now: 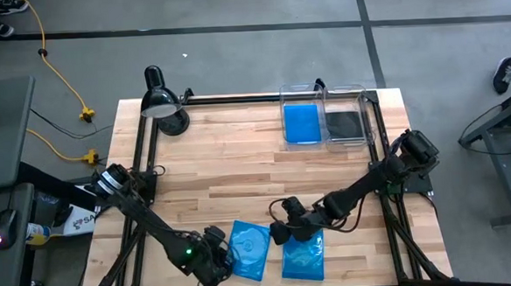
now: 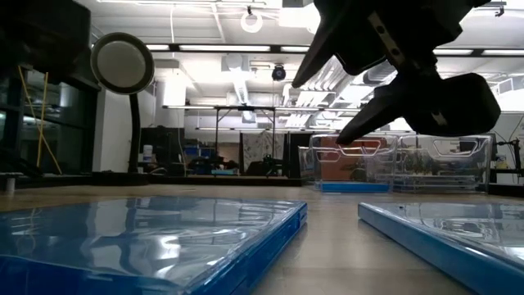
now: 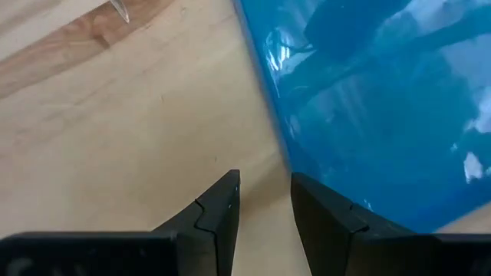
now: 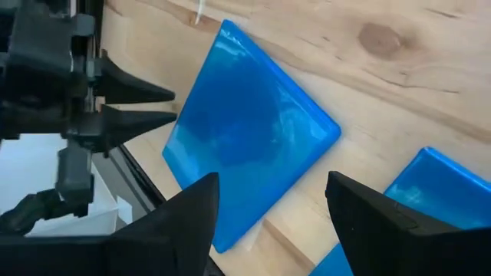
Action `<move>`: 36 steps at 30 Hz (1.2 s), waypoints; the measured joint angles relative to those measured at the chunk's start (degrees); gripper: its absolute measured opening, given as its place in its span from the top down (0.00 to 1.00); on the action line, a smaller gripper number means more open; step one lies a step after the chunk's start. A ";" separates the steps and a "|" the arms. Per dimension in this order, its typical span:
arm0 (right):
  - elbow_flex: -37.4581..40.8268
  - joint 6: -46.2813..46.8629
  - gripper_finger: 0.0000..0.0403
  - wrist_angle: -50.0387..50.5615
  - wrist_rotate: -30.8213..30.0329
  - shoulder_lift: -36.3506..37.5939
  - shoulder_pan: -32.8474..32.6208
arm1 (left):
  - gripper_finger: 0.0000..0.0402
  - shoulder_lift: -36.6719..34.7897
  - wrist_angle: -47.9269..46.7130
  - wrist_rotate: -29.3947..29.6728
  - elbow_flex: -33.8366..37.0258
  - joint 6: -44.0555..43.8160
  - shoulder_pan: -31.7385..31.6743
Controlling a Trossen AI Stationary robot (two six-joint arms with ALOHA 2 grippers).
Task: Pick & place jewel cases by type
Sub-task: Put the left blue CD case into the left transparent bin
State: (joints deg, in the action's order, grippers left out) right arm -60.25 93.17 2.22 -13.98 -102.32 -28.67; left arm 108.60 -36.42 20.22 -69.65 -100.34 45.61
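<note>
I had the left end effector (image 1: pixel 220 260) low at the near edge of the light wooden bench (image 1: pixel 238 153), its 2 dark fingers (image 3: pixel 219 218) set narrow with nothing between them. Just beside those fingertips lay a bright blue rectangular plastic jewel case (image 1: pixel 249 248), flat on the wood and turned at an angle, apart from the fingers.

The right end effector (image 1: pixel 282 232) hung above the bench with its fingers spread wide and empty. Below it lay a second bright blue rectangular jewel case (image 1: pixel 303 257), with the angled case just to one side. From the right wrist I saw both blue cases under the open fingers (image 4: pixel 188 222), and the left end effector (image 4: pixel 130 107) beyond the far edge of the angled case (image 4: pixel 245 146).

Well beyond both end effectors, at the far edge of the bench, stood 2 clear plastic bins side by side. One bin (image 1: pixel 301 91) held a blue case (image 1: pixel 303 123); the bin next to it (image 1: pixel 347 90) held a glossy black square case (image 1: pixel 345 123). A black desk lamp (image 1: pixel 161 101) stood at the far left corner.
</note>
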 joint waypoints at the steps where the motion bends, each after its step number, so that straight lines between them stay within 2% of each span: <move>1: 0.00 0.26 0.44 0.00 0.07 0.00 0.00 | 0.71 0.35 0.22 -0.28 0.00 0.02 -0.29; 7: 0.00 1.48 0.44 -1.03 0.31 0.01 -1.58 | 0.71 1.44 0.33 -1.76 -0.09 0.03 -1.10; 12: 0.00 3.13 0.44 -1.14 -2.28 0.02 -3.97 | 0.71 1.45 1.04 -1.95 -0.09 0.05 -1.86; 17: 0.00 4.31 0.44 -1.39 -4.89 0.00 -5.83 | 0.71 1.54 4.93 -2.01 0.02 1.36 -2.87; 24: 0.00 4.35 0.44 -1.44 -5.33 0.00 -6.34 | 0.71 1.73 8.88 -2.07 0.02 2.26 -3.28; 36: 0.00 8.58 0.44 8.83 -1.94 -0.01 -8.04 | 0.71 2.05 8.57 -2.38 -0.07 2.77 -3.26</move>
State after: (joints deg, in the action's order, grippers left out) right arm -60.25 101.76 11.05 -15.92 -102.34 -36.71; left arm 110.65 -27.85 17.85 -69.71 -97.57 42.35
